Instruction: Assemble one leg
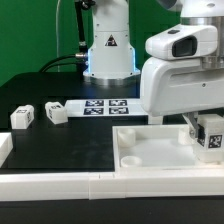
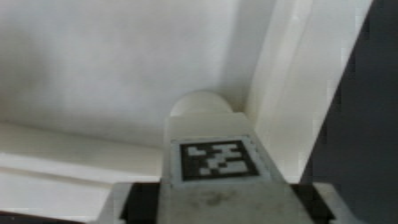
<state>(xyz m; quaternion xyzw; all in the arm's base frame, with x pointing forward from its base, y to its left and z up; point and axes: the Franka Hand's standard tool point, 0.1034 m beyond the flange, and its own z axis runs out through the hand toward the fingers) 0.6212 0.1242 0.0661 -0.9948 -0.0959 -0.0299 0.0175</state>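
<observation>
1. The hand (image 1: 207,128) sits at about 3 o'clock in the exterior view, hanging below the arm's bulky white wrist housing (image 1: 180,75).
2. It is clenched on a leg (image 1: 211,135), a small white block whose square black-and-white tag faces the camera.
3. In the wrist view that leg (image 2: 212,135) rises from between the two dark fingers (image 2: 132,202) to a rounded tip, with its tag just above the fingers.
4. The held leg is over the near corner, toward 3 o'clock, of the large white tray-like piece (image 1: 160,165), which lies on the black tabletop (image 1: 60,145) from about 5 o'clock toward 3 o'clock.
5. Whether the leg's tip touches the tray cannot be told; the wrist view shows it close to the tray's raised inner wall (image 2: 276,60).
6. Two more legs lie loose on the tabletop at about 9 o'clock: one (image 1: 22,118) near the exterior view's left edge and another (image 1: 55,112) just beside it toward the centre.
7. The marker board (image 1: 105,105) lies flat near the middle, toward 12 o'clock from the tray and well apart from the held leg.
8. A long white rail (image 1: 60,185) runs along the tabletop's near edge at about 7 o'clock.
9. The arm's white base (image 1: 108,50), with a warning triangle on it, stands behind the marker board at 12 o'clock.
</observation>
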